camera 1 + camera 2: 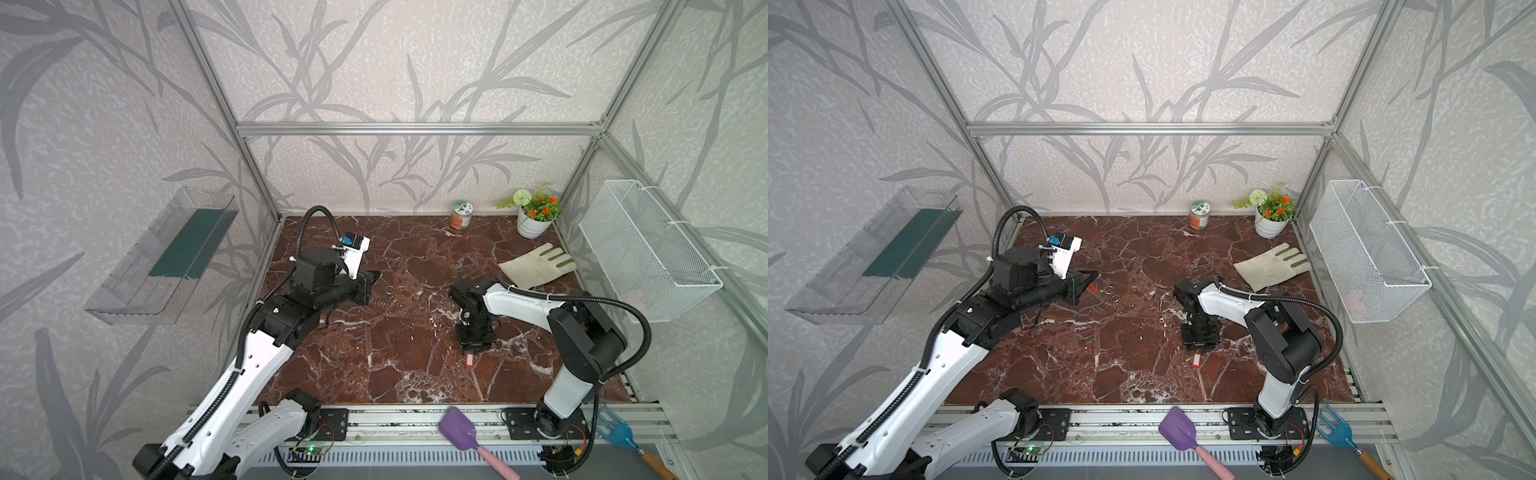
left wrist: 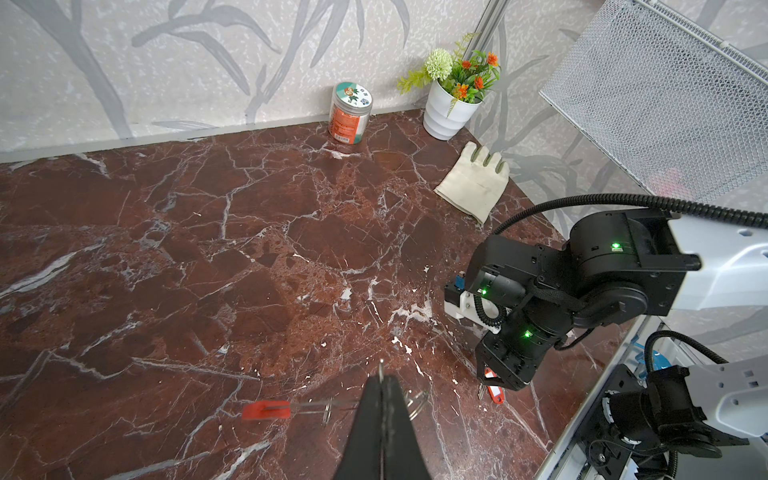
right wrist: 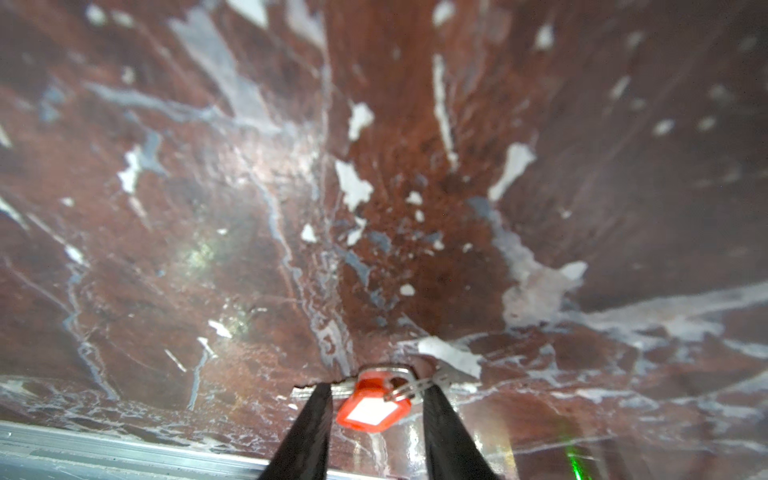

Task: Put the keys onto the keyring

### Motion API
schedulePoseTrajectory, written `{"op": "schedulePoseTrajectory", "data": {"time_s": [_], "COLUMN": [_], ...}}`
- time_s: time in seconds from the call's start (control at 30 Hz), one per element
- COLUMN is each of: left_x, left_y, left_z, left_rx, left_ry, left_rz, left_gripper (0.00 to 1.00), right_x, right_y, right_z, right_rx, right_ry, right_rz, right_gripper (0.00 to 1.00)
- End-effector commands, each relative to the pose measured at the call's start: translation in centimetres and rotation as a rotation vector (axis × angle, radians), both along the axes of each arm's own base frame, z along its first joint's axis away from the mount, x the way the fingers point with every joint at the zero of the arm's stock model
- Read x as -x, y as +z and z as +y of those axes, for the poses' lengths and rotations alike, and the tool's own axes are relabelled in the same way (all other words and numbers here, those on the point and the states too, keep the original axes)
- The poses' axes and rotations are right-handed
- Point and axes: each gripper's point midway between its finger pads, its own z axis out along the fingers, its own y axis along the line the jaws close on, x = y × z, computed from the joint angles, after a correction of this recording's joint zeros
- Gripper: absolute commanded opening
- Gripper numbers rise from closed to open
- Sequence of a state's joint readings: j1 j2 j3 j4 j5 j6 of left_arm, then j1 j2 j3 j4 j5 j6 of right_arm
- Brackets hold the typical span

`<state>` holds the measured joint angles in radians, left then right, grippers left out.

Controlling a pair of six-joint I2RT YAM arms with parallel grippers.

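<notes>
The keyring (image 2: 266,409) is a thin silvery band with one red section, carrying small split rings (image 2: 417,405). My left gripper (image 2: 382,376) is shut on the band and holds it above the marble at the left (image 1: 1096,277). The keys, a red-orange tag with a white label (image 3: 372,405), lie flat on the marble near the front right, as both top views show (image 1: 470,360) (image 1: 1196,360). A silvery metal piece sits behind the tag. My right gripper (image 3: 376,388) points down over the tag, open, with one finger on each side. In both top views its body hides the fingertips (image 1: 476,347).
A jar (image 1: 460,215), a flower pot (image 1: 534,222) and a pale glove (image 1: 536,264) are at the back right. A white mesh basket (image 1: 648,249) hangs on the right wall and a clear shelf (image 1: 166,253) on the left. A purple scoop (image 1: 459,428) and a blue fork (image 1: 619,432) lie on the front rail.
</notes>
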<state>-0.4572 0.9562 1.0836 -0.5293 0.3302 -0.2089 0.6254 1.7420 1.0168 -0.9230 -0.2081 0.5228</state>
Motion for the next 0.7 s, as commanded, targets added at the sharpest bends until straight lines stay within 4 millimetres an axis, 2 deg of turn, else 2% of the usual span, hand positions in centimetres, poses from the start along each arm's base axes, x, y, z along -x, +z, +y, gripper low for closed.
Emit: {"op": "schedulePoseTrajectory", "data": {"time_s": [0.0,0.43,0.67], "left_x": [-0.2,-0.1,0.0], "left_y": [0.5,0.5,0.5], "left_z": [0.0,0.1,0.1], "left_rx": [-0.005,-0.004,-0.005], "left_ry": [-0.001,-0.002,-0.001], "left_rz": [-0.034,-0.034,-0.034], "left_gripper": [0.0,0.0,0.0], "right_x": [-0.3,-0.6,-0.6], "right_y": [1.1,0.5,-0.1], "right_z": [-0.3,-0.6,-0.8], "right_rx": [0.01,0.011,0.014], "right_ry": [-0.004,-0.024,-0.031], "right_rz": [-0.022,-0.021,-0.015], "right_gripper": [0.35,0.23,0.23]}}
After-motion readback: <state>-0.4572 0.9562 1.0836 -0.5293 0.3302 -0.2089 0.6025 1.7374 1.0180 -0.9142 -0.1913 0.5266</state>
